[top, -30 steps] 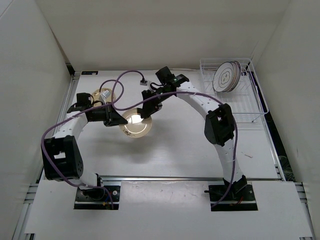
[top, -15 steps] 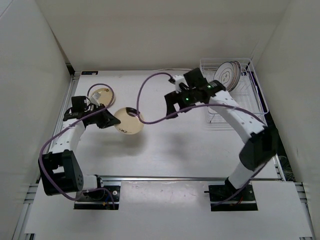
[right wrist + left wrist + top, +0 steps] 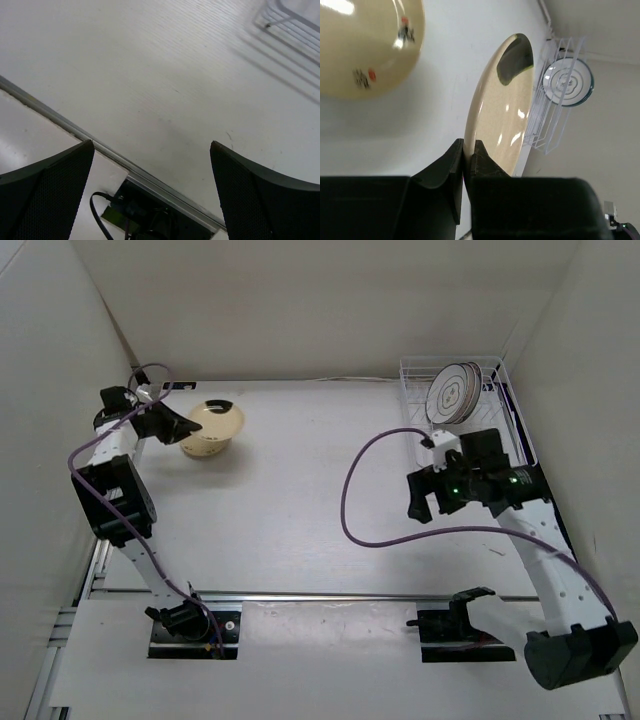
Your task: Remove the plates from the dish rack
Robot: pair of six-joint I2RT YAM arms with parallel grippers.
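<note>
My left gripper [image 3: 183, 425] is shut on the rim of a small tan plate [image 3: 217, 418], held tilted at the far left of the table. In the left wrist view the fingers [image 3: 468, 145] pinch this plate [image 3: 500, 115] edge-on. A second tan plate [image 3: 365, 45] lies on the table just under it [image 3: 200, 448]. The white wire dish rack [image 3: 522, 445] stands at the back right with white ringed plates [image 3: 452, 392] upright in it. My right gripper [image 3: 428, 502] hangs open and empty over bare table, in front and to the left of the rack; its wide-apart jaws [image 3: 150, 165] hold nothing.
White walls close in the table on the left, back and right. A purple cable [image 3: 365, 495] loops left of the right arm. A metal rail [image 3: 100, 147] runs along the table's near edge, with the arm bases [image 3: 465, 625] in front of it.
The left arm swung from the table's middle to the far left, carrying the tan plate over the other one. The right arm drew back toward the rack and its jaws opened wide.
</note>
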